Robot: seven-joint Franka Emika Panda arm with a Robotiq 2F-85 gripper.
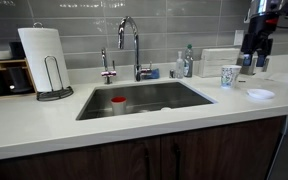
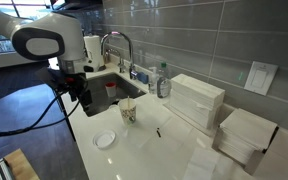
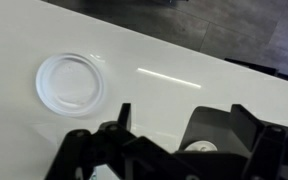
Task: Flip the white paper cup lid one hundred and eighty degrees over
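The gripper [image 1: 254, 64] hangs above the far end of the white countertop [image 1: 44, 125], fingers pointing down. The white paper cup lid [image 1: 260, 94] lies flat on the counter below it and nearer the camera. The patterned paper cup [image 1: 230, 76] stands upright just beside the lid, on the gripper's sink side. Farther from the gripper are the sink [image 1: 184, 96] with a red-topped cup [image 1: 118, 103] in it and the faucet [image 1: 134, 45], and farthest away is the paper towel roll [image 1: 42, 58].
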